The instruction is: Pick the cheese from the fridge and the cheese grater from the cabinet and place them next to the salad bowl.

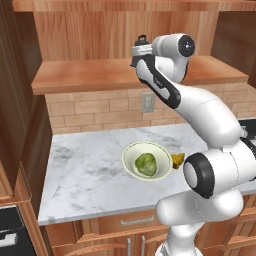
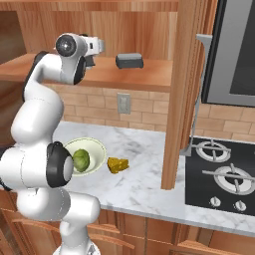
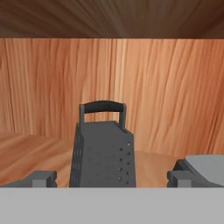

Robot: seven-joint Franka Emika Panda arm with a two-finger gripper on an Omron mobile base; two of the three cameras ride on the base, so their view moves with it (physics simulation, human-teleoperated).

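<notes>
The grater (image 3: 103,148) stands upright on the cabinet (image 1: 90,75) shelf, loop handle on top, close to the wooden back panel. In the hand view it sits centred between the two fingertips (image 3: 41,178), which stand wide apart on either side, not touching it. The end effector (image 1: 140,52) is wide open and empty, held level with the shelf. A flat dark scale (image 2: 129,61) lies on the same shelf, just beside the grater.

Below, on the marble bench (image 1: 85,170), the cheese (image 2: 117,165) already lies just beside the bowl (image 1: 131,155) with its lettuce (image 1: 146,164), so that half looks done; the grater is what remains.

Risks, as I judge them: the grater tapers, so a grip set too high may slide off its slanted sides. Pushing forward before closing could shove it against the back panel or tip it. A drift sideways could catch the scale. Lifting out too steeply could knock the cabinet's top.
</notes>
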